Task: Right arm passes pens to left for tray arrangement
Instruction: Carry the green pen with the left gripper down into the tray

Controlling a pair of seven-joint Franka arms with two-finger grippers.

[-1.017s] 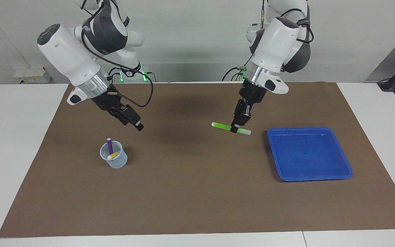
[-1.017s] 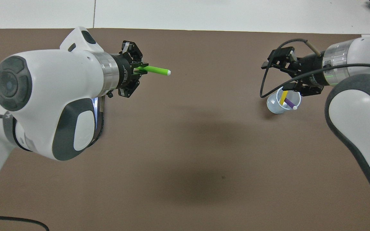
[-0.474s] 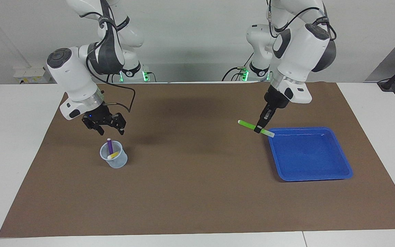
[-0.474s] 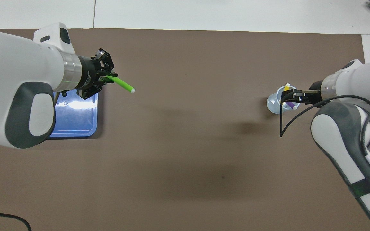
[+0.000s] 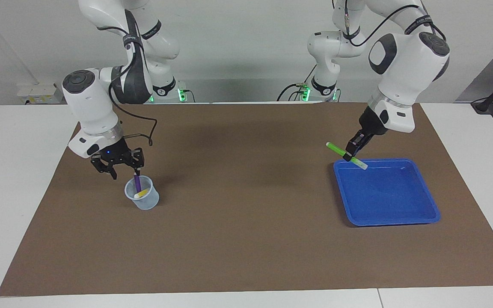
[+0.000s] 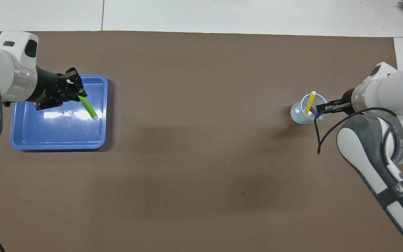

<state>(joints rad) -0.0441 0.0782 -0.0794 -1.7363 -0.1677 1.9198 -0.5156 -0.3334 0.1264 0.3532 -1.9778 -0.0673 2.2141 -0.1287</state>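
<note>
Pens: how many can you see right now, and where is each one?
3. The green pen is held by the left gripper over the blue tray; the purple pen and yellow pen stand in the cup.

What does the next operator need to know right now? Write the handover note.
Left pincer: shut on the green pen, held in the air over the tray's robot-side edge.
Right pincer: down at the cup, around the top of the purple pen; no grip to be seen yet.
Yellow pen: in the cup with the purple one, at the right arm's end.
Tray: at the left arm's end, nothing in it.
Done: green pen is in the left pincer.
Left: lay green in the tray, then pass and place purple and yellow.
</note>
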